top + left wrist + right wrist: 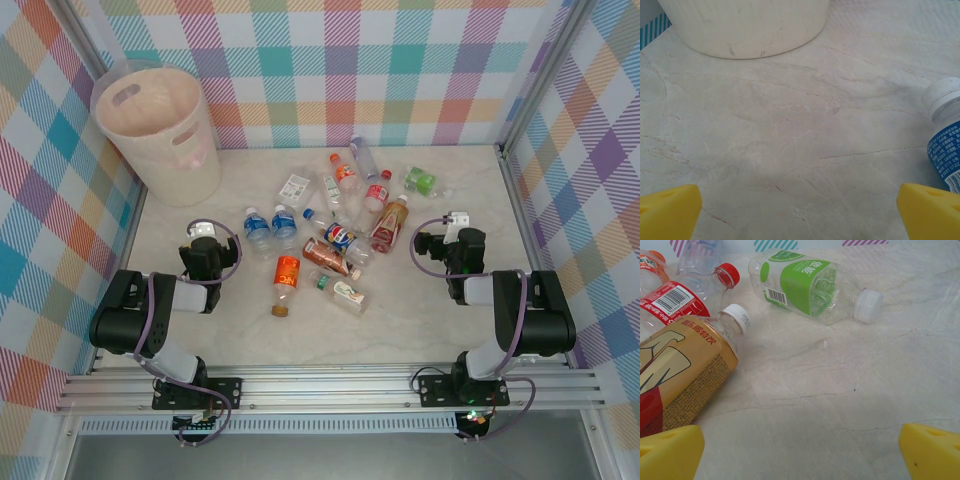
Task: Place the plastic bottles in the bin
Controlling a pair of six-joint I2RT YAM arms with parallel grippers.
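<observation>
The plastic bottles (335,230) lie scattered on their sides in the middle of the marble table. The cream bin (160,130) stands upright in the far left corner. My left gripper (203,240) rests low near the table, open and holding nothing. In the left wrist view its yellow fingertips (667,212) stand wide apart, with the bin's base (745,25) ahead and a blue-labelled bottle (946,135) at the right edge. My right gripper (450,232) is open too. Ahead of it lie a green-labelled bottle (810,285), a brown-labelled bottle (685,375) and a red-labelled one (680,297).
Checked cloth walls (340,60) close in the table on the back and both sides. A metal rail (330,385) runs along the near edge by the arm bases. Bare marble (420,310) lies between the bottles and the right arm.
</observation>
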